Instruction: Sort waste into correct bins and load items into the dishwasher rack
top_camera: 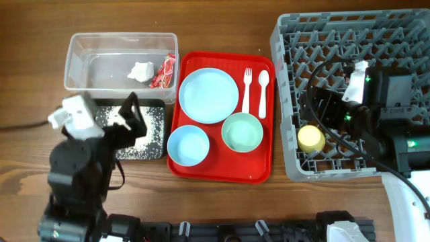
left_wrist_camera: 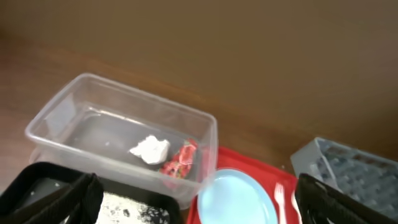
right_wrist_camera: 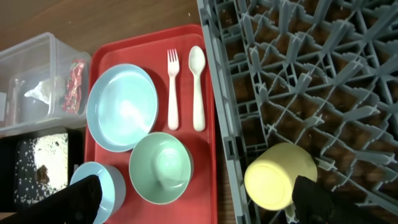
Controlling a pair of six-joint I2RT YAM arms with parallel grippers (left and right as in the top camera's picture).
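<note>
- The right claw (right_wrist_camera: 196,186) has its fingers spread wide and pinches nothing. It hovers over the rack (top_camera: 336,40), at the table's (top_camera: 222,27) 3 o'clock side.
- The yellow cup (right_wrist_camera: 278,177) lies in the rack's 7 o'clock corner among the pegs (right_wrist_camera: 292,81). I cannot tell whether it is mouth-down or tilted.
- Judged: the cup is loaded, and the step in hand is fetching the next dish.
- The left claw (left_wrist_camera: 198,186) is also spread and empty, over the black tray (top_camera: 158,107) at 9 o'clock.
- The waste looks sorted.
  - The tissue (top_camera: 141,70) and red packet (top_camera: 163,72) touch in the clear tub (top_camera: 101,47) at 10 o'clock.
  - The white crumbs (top_camera: 144,138) and a brown scrap (right_wrist_camera: 42,174) are in the black tray.
- On the red tray (top_camera: 222,173) at centre: plate (top_camera: 208,95) at 11, blue bowl (top_camera: 188,145) at 7, mint bowl (top_camera: 242,132) at 5, fork (top_camera: 246,91) and spoon (top_camera: 263,91) side by side at 1.
- Advice: the mint bowl is the bowl nearest the rack.
  - Grip its rim with one finger inside.
  - It is smooth hard plastic with a round wall, probably slippery, so close squarely.
  - Lift it clear of the tray lip and stand it on edge between pegs.
- The cutlery is thin, flat and glossy, likely hard to pinch.
</note>
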